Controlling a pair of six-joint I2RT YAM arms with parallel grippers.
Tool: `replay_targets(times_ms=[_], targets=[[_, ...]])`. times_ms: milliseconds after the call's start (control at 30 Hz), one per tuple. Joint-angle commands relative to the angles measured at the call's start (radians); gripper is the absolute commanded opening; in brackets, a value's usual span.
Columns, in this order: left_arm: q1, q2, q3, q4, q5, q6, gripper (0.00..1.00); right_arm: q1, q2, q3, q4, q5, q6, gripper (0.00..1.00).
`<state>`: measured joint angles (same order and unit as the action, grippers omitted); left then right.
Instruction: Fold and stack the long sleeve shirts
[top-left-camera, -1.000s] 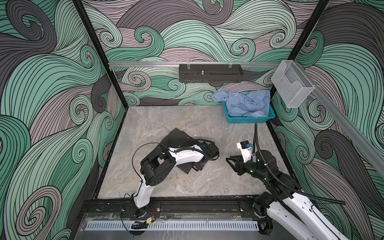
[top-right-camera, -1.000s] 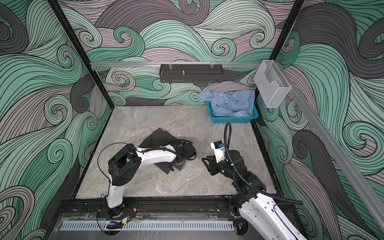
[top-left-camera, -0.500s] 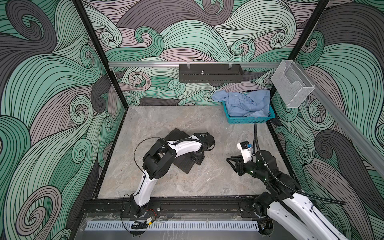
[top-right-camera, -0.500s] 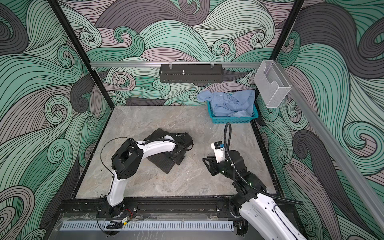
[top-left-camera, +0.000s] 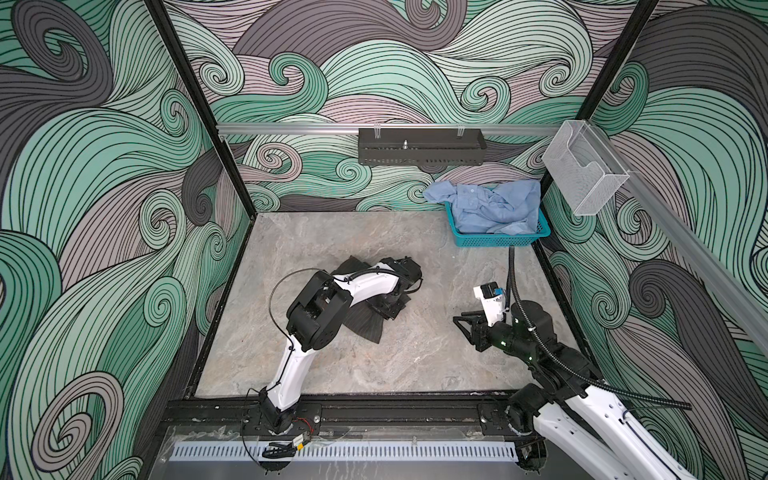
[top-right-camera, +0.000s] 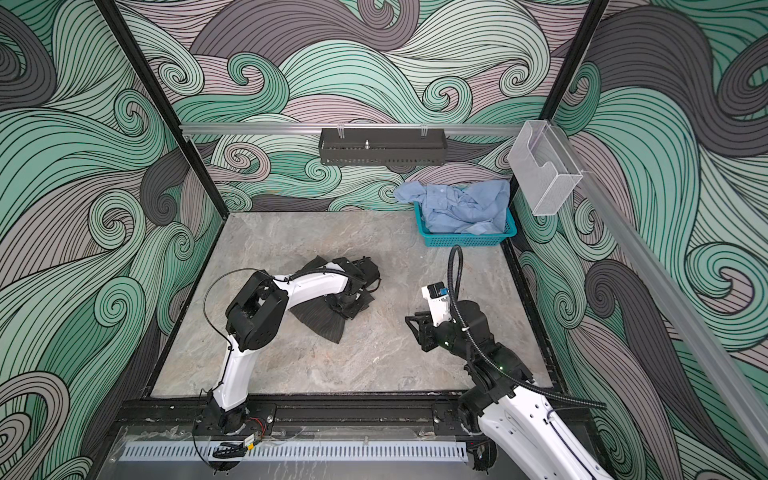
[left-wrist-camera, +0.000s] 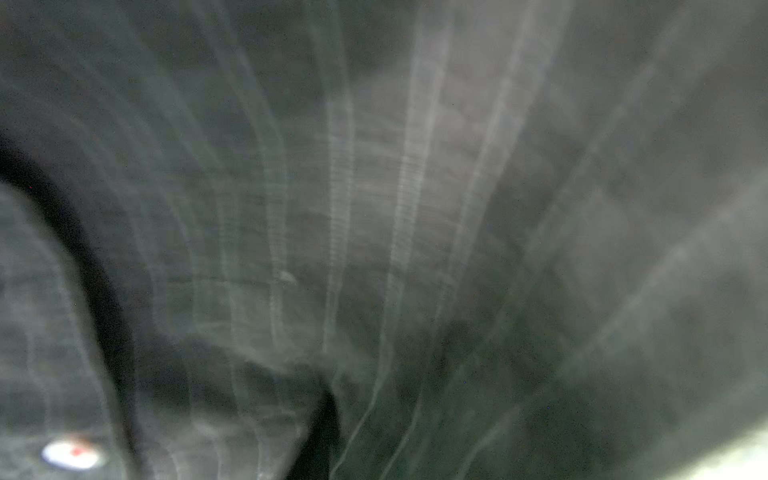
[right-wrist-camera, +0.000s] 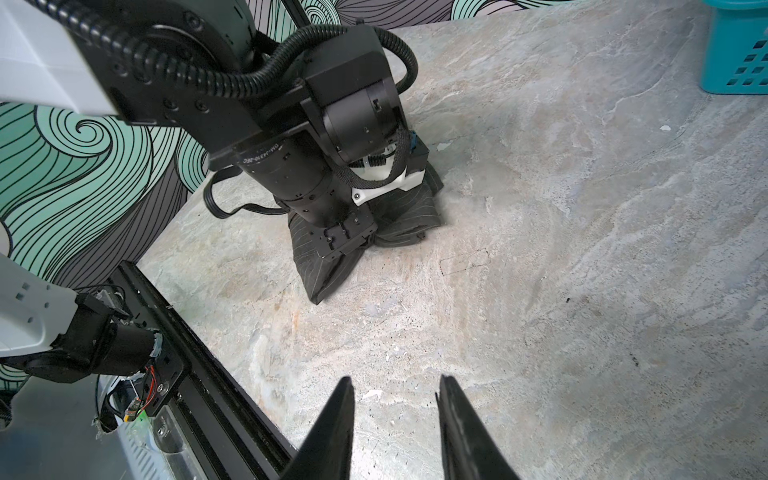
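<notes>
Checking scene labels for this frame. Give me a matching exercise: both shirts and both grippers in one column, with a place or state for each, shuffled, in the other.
1. dark pinstriped shirt
2. light blue shirt
3. left gripper
4. right gripper

A. jaws apart over bare table
B. heaped in the teal basket
C. pressed down into dark cloth
D. crumpled on the table, under an arm

Pairs: 1-D, 2-B, 3-C, 4-A
</notes>
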<state>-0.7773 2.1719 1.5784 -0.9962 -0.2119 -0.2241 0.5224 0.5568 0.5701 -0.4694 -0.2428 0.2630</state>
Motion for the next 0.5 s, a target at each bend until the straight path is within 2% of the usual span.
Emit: replay_targets(times_ms=[0, 33, 133, 233, 333, 467], targets=[[0.037, 0.2, -0.112, 0.019, 0.042, 0.032, 0.03, -0.003, 0.004, 0.02, 0.011, -0.003, -0.01, 0.36], [0.036, 0.197, -0.108, 0.018, 0.044, 0.038, 0.0, -0.003, 0.005, 0.019, 0.012, -0.002, -0.01, 0.36], [0.026, 0.164, -0.103, 0.022, 0.075, 0.058, 0.0, -0.002, 0.007, 0.02, 0.01, 0.006, -0.01, 0.36], [-0.004, 0.084, -0.095, 0.027, 0.156, 0.08, 0.0, -0.003, 0.005, 0.025, 0.002, 0.024, -0.013, 0.36], [-0.032, -0.044, -0.102, 0.064, 0.331, 0.098, 0.0, -0.003, 0.004, 0.035, -0.007, 0.052, -0.02, 0.36], [-0.039, -0.216, -0.142, 0.201, 0.669, 0.078, 0.0, -0.009, 0.015, 0.06, -0.028, 0.102, -0.033, 0.36]])
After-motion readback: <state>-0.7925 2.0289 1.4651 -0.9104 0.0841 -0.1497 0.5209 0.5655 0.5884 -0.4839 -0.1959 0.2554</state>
